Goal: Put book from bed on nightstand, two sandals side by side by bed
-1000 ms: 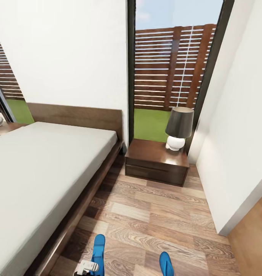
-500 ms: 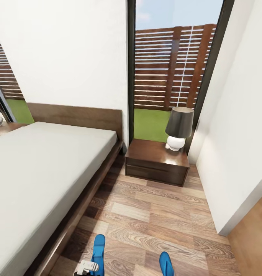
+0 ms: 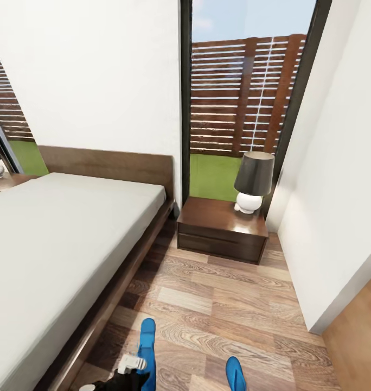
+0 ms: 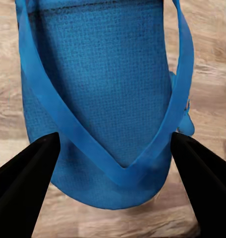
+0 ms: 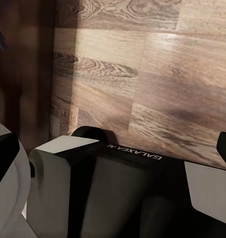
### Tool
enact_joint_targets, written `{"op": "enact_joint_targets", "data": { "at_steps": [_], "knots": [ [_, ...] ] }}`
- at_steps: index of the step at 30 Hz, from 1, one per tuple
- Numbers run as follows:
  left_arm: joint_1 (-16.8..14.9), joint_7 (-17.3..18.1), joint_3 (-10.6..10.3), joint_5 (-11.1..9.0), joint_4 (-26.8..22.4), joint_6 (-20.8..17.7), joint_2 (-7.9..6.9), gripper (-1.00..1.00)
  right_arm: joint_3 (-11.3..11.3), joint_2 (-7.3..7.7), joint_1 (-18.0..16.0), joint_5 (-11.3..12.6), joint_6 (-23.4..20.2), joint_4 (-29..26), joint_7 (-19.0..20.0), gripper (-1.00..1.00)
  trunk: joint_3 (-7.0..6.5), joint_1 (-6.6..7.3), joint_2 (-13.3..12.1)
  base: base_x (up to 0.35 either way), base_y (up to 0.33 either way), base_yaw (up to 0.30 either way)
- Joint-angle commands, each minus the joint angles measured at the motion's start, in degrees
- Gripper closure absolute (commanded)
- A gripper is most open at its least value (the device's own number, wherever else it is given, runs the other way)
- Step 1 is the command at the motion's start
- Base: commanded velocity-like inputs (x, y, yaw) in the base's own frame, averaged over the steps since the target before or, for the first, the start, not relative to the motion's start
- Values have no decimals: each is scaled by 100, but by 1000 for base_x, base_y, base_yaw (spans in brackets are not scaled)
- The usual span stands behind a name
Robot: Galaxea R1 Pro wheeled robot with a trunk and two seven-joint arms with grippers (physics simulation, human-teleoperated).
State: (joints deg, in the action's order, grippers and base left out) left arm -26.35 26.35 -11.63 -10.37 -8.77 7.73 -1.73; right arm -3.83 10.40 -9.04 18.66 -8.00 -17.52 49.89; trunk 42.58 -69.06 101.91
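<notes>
Left wrist view: the left claw (image 4: 113, 144) is spread wide, one finger to each side of a blue sandal (image 4: 105, 99) lifted off the wood floor (image 4: 212, 64), gripping it. Head view puts this sandal (image 3: 147, 347) near the bed (image 3: 61, 244), the second sandal (image 3: 235, 374) apart. Right claw's state: cannot tell.
</notes>
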Motion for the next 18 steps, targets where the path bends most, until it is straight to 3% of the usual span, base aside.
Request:
{"op": "enact_joint_targets", "data": {
  "at_steps": [1, 4, 7, 11, 15, 18],
  "knots": [
    [-2, 23, -52, -34, -205, 8, 32, 100, -39, 6, -2, 61, -44, -6, 4, -100, 6, 1, 2, 0, 0, 0],
    [-3, 33, -51, -37, -706, -97, 129, 100, -35, 6, -2, 62, -44, -6, 4, -100, 6, 1, 2, 0, 0, 0],
    [-18, 20, -45, -42, -1360, -760, 301, 100, -28, 6, -2, 64, -44, -6, 4, -100, 6, 1, 2, 0, 0, 0],
    [-44, -10, -42, -50, -2063, -1477, 413, 100, -23, 6, -2, 65, -44, -6, 4, -100, 6, 1, 2, 0, 0, 0],
    [-76, -16, -29, -56, -2442, -1683, 433, 100, -27, 6, -2, 66, -44, -6, 4, -100, 6, 1, 2, 0, 0, 0],
    [-85, -13, -13, -67, -2451, -1717, 432, 100, -23, 6, -2, 66, -44, -6, 4, -100, 6, 1, 2, 0, 0, 0]
  ]
}}
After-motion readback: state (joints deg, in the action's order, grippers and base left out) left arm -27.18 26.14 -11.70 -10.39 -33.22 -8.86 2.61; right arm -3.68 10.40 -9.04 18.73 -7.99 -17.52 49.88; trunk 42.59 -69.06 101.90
